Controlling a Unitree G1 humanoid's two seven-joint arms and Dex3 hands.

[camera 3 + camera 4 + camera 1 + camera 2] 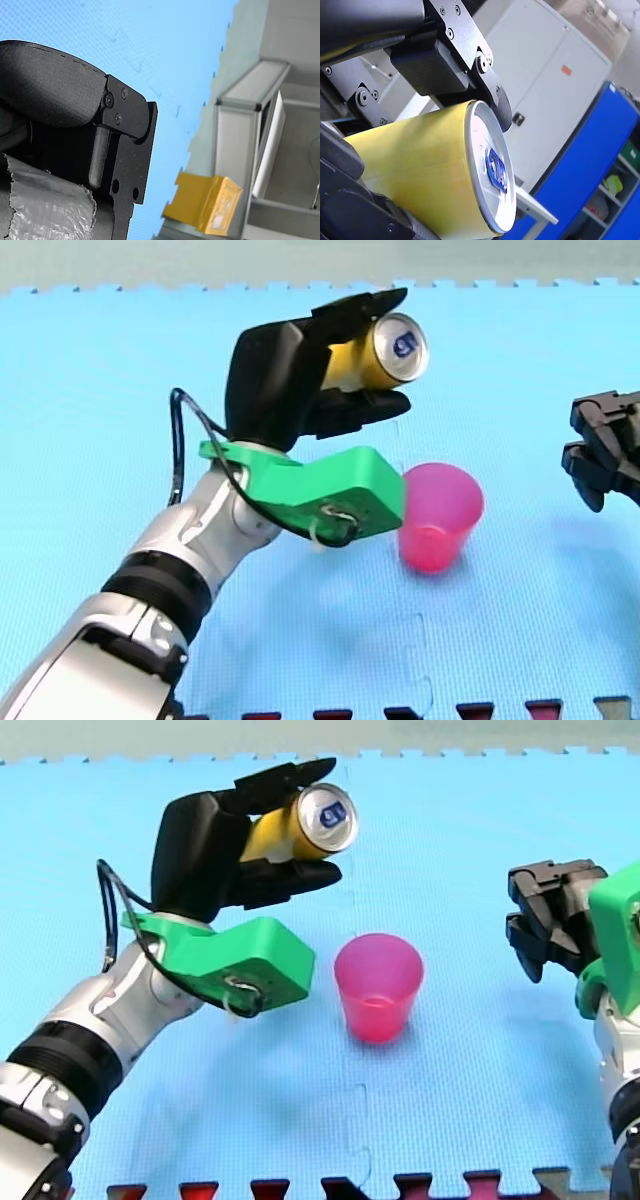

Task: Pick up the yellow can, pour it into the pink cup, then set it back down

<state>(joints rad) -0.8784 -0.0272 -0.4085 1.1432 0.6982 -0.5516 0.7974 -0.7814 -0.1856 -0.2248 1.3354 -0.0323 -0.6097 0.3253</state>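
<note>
My left hand (350, 355) is shut on the yellow can (385, 350), held in the air and tipped on its side, silver top (328, 816) facing right. The can hangs above and to the left of the pink cup (438, 515), which stands upright on the blue mat. In the second wrist view the yellow can (425, 175) lies across the black fingers (432, 67), its blue-tabbed lid in sight. My right hand (545, 920) hovers at the right edge, a little right of the cup (378, 985), holding nothing.
A blue foam mat (520, 630) covers the whole work surface, with a puzzle-tooth border at the far edge. Coloured tiles line the near edge (400, 1188). The first wrist view shows the mat's edge and a yellow box (205, 202) by a grey cabinet beyond it.
</note>
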